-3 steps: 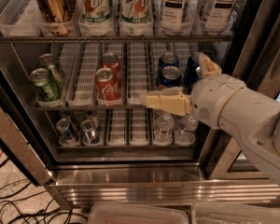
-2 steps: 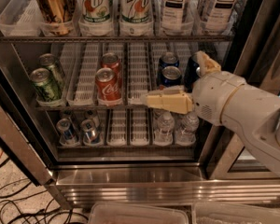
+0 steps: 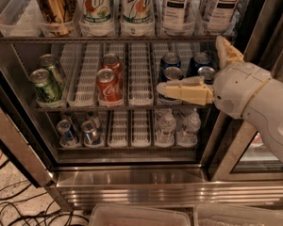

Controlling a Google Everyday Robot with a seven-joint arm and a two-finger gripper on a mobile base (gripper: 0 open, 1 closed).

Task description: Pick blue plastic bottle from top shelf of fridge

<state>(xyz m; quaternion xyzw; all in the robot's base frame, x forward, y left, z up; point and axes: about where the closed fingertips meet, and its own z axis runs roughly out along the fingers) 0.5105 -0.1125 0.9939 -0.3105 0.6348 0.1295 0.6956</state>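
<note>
Against the frame a second back, the gripper is seen raised slightly and shifted a little right. This is judged an early climb toward the target, with most of the rise still to be made. The fingers are spread wide, one pointing left and one upward, and nothing is held. The tea bottle stands untouched on the top shelf of the fridge, above the gripper and slightly right. A twin bottle is above-left. Blue cans sit just behind. The arm is extended from lower right.
</note>
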